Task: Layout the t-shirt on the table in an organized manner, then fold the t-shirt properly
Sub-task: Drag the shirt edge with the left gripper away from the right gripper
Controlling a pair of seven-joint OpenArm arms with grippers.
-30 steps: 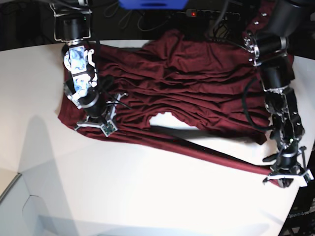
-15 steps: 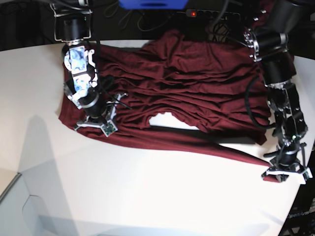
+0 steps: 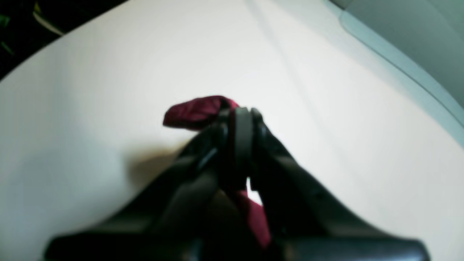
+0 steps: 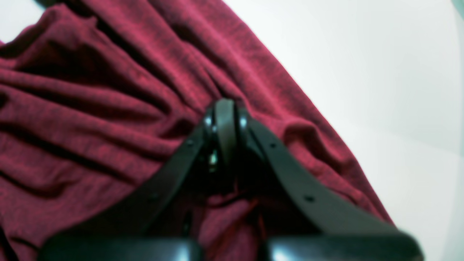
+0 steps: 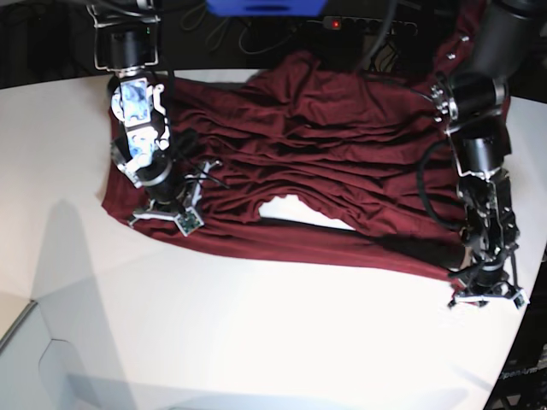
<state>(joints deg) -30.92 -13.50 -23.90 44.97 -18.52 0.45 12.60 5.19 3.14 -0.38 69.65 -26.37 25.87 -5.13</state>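
Observation:
The dark maroon t-shirt (image 5: 342, 145) lies rumpled across the far half of the white table (image 5: 256, 333), its near edge running as a long band to the right. A bare patch of table shows through it at the middle. My right gripper (image 5: 167, 215), at the left of the base view, is shut on the t-shirt's (image 4: 90, 108) left near edge; its tips (image 4: 224, 108) pinch a fold. My left gripper (image 5: 484, 292), near the table's right rim, is shut on the end of that band, and a small tuft of t-shirt (image 3: 195, 110) sticks out past its tips (image 3: 239, 116).
A blue object (image 5: 265, 7), a power strip with a red light (image 5: 342, 23) and cables lie behind the table. The table's curved rim runs close beside my left gripper. A grey panel (image 5: 26, 342) sits at the near left corner.
My left gripper has drawn back from the near right corner, down and slightly left, carrying the cloth end with it. The band now lies shorter and closer to the shirt's body. The right gripper has stayed put.

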